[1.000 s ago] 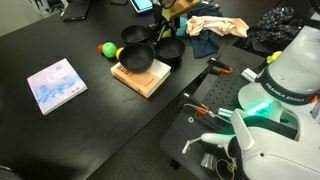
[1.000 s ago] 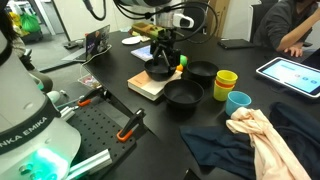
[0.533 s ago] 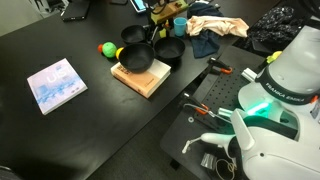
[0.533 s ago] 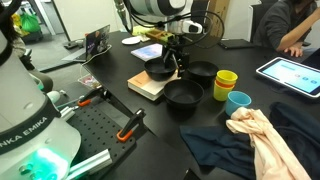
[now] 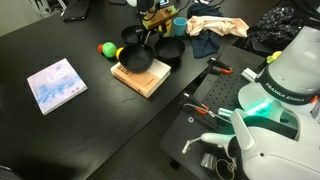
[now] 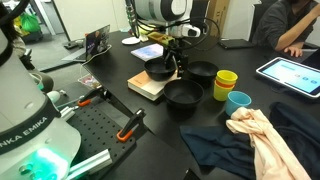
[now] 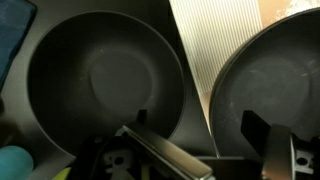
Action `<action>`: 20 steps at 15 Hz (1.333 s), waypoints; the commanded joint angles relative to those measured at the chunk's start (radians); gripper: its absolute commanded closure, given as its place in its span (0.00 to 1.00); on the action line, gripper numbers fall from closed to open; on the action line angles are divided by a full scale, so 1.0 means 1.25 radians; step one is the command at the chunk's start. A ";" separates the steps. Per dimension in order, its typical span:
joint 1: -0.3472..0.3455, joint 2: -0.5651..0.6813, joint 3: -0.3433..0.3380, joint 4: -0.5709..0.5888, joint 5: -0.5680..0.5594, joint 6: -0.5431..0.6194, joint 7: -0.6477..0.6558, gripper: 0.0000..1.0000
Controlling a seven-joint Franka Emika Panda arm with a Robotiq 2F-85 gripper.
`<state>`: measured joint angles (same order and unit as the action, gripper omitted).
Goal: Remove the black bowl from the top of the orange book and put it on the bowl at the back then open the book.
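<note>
the black bowl [image 5: 137, 57] [image 6: 160, 70] sits on top of the orange book [image 5: 143, 82] [image 6: 146, 89], and the book lies closed and flat on the dark table [image 5: 70, 135], its white page edges showing along the side. the gripper [image 5: 150, 40] [image 6: 178, 62] hangs low over the far side of that bowl, reaching down from the arm above. its jaws stand wide apart and have hold of nothing. in the wrist view the gripper [image 7: 200, 135] comes in from the bottom edge with two dark bowls beneath it. the black bowl [image 7: 270, 90] is at the right, overlapping the ribbed white pages of the orange book [image 7: 215, 40]; its left rim lies in the gap between the fingers [image 7: 258, 130], though whether anything touches i can't tell. the bowl at the left there i can't match with certainty. in an exterior view the bowl at the back [image 5: 133, 35] rests on the table just beyond the book – the same bowl [image 6: 203, 72] shows to the right of the gripper from the opposite side. a third black bowl [image 5: 170, 50] [image 6: 184, 94] sits just beside the book. a green ball [image 5: 106, 48] lies near the book's left end, and a pale blue-and-white book [image 5: 55, 85] lies well apart, nearer and to the left. a yellow cup [image 6: 226, 82] and a blue cup [image 6: 237, 102] stand beside the bowls, with a crumpled cloth [image 6: 260, 135] nearer.
</note>
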<state>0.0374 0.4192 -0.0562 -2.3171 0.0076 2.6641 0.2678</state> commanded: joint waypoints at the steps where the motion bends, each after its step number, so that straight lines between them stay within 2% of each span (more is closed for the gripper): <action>1: 0.011 0.033 0.012 0.032 0.022 0.004 -0.001 0.34; 9: 0.014 0.051 0.029 0.047 0.041 -0.004 -0.007 0.95; 11: 0.002 0.050 0.040 0.052 0.056 -0.022 -0.020 1.00; 14: -0.008 0.045 0.045 0.072 0.078 -0.058 -0.041 0.98; 20: -0.063 0.054 0.063 0.149 0.145 -0.164 -0.122 0.99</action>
<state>0.0055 0.4691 0.0018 -2.1940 0.1406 2.5241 0.1794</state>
